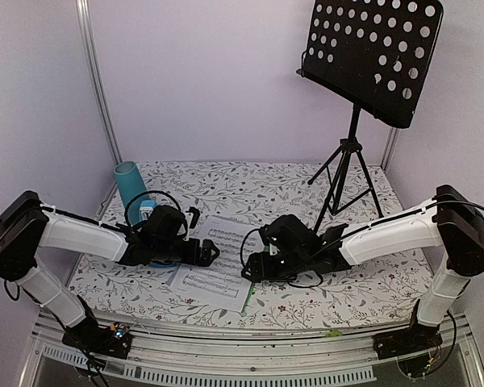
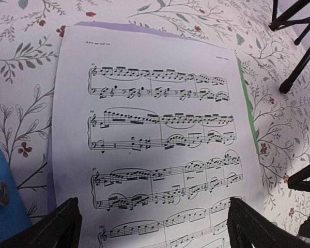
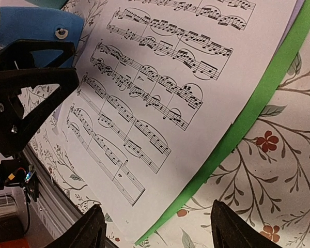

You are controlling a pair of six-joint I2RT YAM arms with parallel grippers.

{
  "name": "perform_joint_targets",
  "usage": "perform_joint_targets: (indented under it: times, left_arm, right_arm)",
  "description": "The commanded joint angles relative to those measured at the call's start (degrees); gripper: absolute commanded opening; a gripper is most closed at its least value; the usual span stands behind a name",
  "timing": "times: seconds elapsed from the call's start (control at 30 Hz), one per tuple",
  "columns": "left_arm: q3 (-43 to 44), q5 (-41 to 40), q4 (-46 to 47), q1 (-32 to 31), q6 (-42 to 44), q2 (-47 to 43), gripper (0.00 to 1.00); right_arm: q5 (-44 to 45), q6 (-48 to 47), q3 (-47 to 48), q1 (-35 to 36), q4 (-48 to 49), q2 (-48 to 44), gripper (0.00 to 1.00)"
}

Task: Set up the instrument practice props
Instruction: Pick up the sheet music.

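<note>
Sheet-music pages [image 1: 218, 262]: a white sheet over a green one, flat on the floral desk [image 1: 250, 189], near centre. Judged light, limp and slick between layers, so likely to fan apart or buckle. Best hold is probably the near right edge, where the green shows, pinching both layers.

Right gripper [image 3: 160, 227]: spread, straddling that edge, nothing clamped.

Left gripper [image 2: 155, 227]: fully spread over the left side, empty.

Blue metronome [image 2: 10, 222] sits just left of the pages. Music stand [image 1: 371, 56] is upright, far right. Teal cup [image 1: 129, 184] is far left.
</note>
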Motion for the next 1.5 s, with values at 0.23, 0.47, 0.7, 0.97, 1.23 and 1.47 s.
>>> perform_joint_targets:
  times: [0.23, 0.47, 0.7, 0.97, 1.23, 1.47]
  left_arm:
    - [-1.8, 0.8, 3.0, 3.4, -0.9, 1.1, 0.99]
    - [-1.5, 3.0, 4.6, 3.5, -2.2, 4.4, 0.99]
    - [-1.6, 3.3, 5.1, 2.8, -3.2, 5.7, 0.98]
    - [-1.3, 3.2, 4.7, 2.2, -3.5, 6.3, 0.99]
    - [-1.0, 3.5, 4.6, 1.8, -3.5, 6.5, 0.99]
    - [-0.8, 3.6, 4.5, 1.5, -3.5, 6.6, 0.99]
  right_arm:
    - [-9.5, 0.2, 0.1, -4.1, 8.7, 4.7, 0.61]
    - [-11.3, 0.8, -0.2, -4.8, 10.3, 6.6, 0.59]
    - [-11.8, 2.0, -2.0, -5.2, 11.5, 7.5, 0.58]
    - [-13.0, 3.6, -4.1, -5.9, 14.6, 8.1, 0.59]
    - [-13.6, 3.8, -2.8, -6.0, 15.3, 9.6, 0.5]
    - [-12.4, 5.4, -4.1, -6.5, 15.9, 9.1, 0.39]
